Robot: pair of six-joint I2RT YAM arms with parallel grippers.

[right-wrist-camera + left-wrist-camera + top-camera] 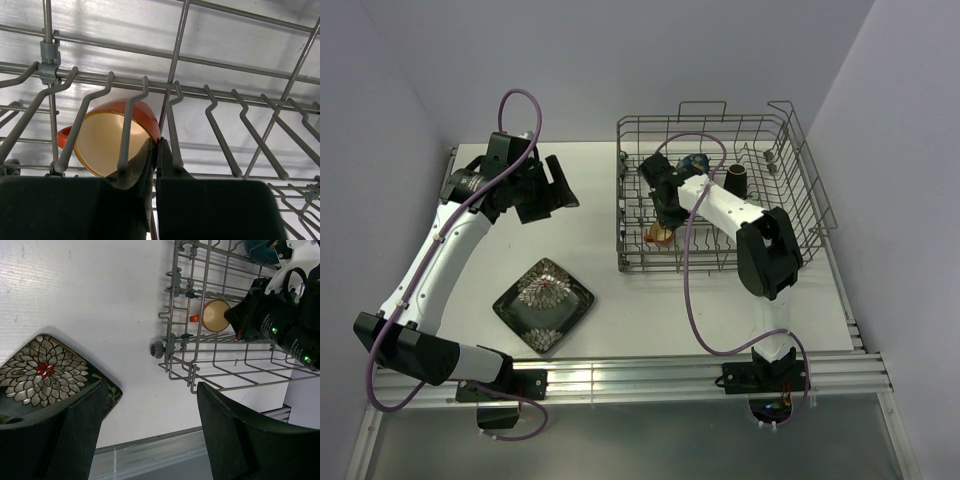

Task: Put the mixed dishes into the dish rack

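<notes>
The grey wire dish rack (702, 120) stands at the back right. My right gripper (663, 218) reaches into its front left corner and is shut on the rim of the small orange cup (660, 236), which lies tilted among the tines. In the right wrist view the fingers (145, 165) pinch the cup's (100, 140) lip. A small brown cup (736, 178) and a teal dish (695, 162) sit farther back in the rack. The dark square plate (544, 304) with the silvery leaf pattern lies on the table. My left gripper (552, 195) hangs open and empty above the table, left of the rack.
The left wrist view shows the plate (40, 372) at left, the rack's corner (172, 300) with the orange cup (215, 315) at right, and the table's front rail (150, 450) below. Side walls close in on both sides of the white table (600, 200).
</notes>
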